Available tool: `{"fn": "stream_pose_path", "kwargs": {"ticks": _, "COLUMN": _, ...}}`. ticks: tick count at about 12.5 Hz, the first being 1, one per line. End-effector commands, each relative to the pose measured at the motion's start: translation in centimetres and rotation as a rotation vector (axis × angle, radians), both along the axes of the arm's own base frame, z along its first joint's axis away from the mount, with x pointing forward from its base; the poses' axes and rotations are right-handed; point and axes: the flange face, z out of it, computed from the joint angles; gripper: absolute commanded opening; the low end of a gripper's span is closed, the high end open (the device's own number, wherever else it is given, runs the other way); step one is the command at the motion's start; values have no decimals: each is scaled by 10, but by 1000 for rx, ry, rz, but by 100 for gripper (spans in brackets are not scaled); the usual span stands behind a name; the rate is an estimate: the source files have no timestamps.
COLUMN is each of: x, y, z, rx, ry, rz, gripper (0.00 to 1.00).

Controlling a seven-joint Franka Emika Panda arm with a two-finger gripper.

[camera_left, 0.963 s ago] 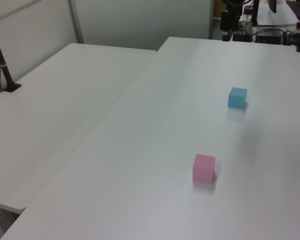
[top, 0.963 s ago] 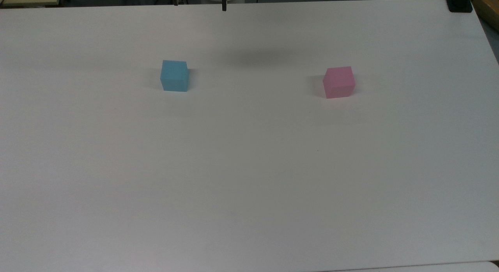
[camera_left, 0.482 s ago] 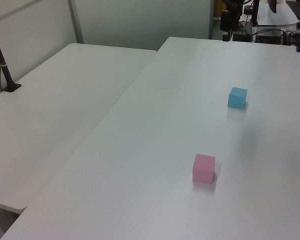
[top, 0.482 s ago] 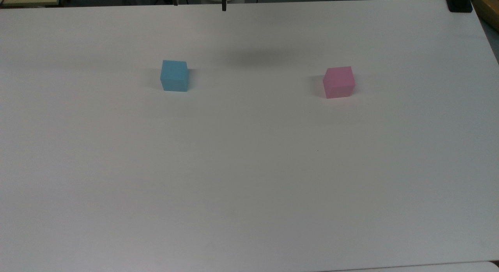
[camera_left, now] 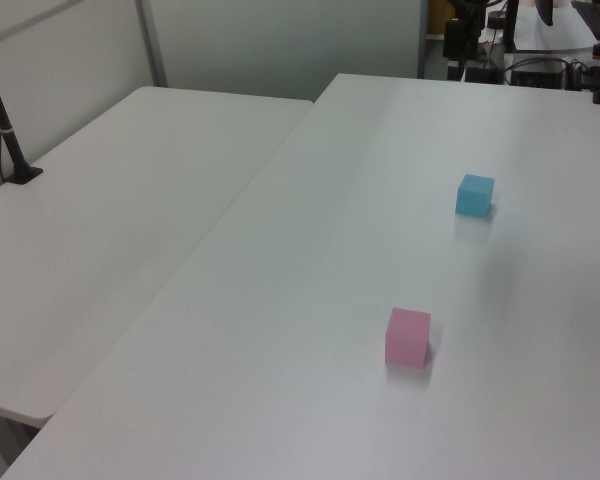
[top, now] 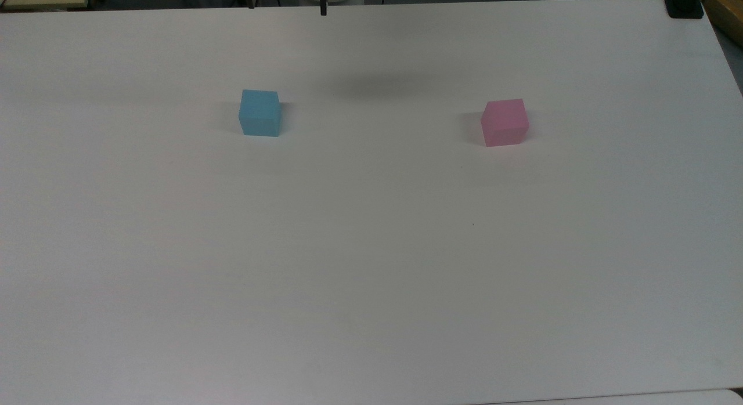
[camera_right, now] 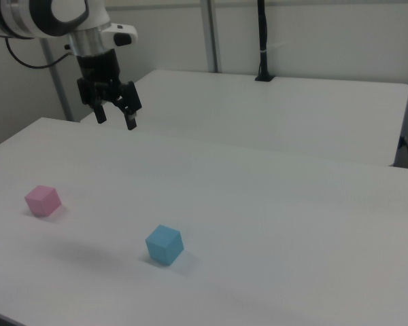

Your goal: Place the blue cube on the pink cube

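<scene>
Blue cube: the blue cube [top: 259, 113] is seen flat on the white table [top: 371, 266], in the upper left part of the top view. In the right view [camera_right: 164, 244] it is found low and a bit left of the middle.
Pink cube: the pink cube [top: 504, 122] is seen on the same table, in the upper right part of the top view, well apart from the blue one. In the left view [camera_left: 408, 336] it is placed below the blue one [camera_left: 474, 195].
Gripper: the gripper [camera_right: 115, 117] is held up in the air at the upper left of the right view. Its two fingers are spread wide, and nothing is held between them.
Second table: another white table [camera_left: 100, 250] is set just beside the first.
</scene>
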Motion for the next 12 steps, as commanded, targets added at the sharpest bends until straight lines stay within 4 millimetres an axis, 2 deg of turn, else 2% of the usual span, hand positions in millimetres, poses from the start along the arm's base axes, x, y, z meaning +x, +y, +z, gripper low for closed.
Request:
{"fn": "stream_pose_path", "kwargs": {"ticks": 1, "x": -16, "y": -49, "z": 4, "rx": 14, "ry": 8, "rz": 82, "gripper": 100}}
{"fn": "stream_pose_path", "kwargs": {"ticks": 4, "x": -37, "y": -83, "z": -8, "rx": 21, "ry": 40, "rz": 133, "gripper": 100}}
{"fn": "stream_pose_path", "kwargs": {"ticks": 7, "x": -47, "y": -87, "z": -17, "rx": 25, "ry": 57, "rz": 138, "gripper": 100}}
{"fn": "stream_pose_path", "kwargs": {"ticks": 9, "x": -54, "y": -86, "z": -36, "rx": 27, "ry": 58, "rz": 138, "gripper": 100}}
{"fn": "stream_pose_path", "kwargs": {"ticks": 12, "x": -51, "y": -80, "z": -108, "rx": 20, "ry": 26, "rz": 110, "gripper": 100}}
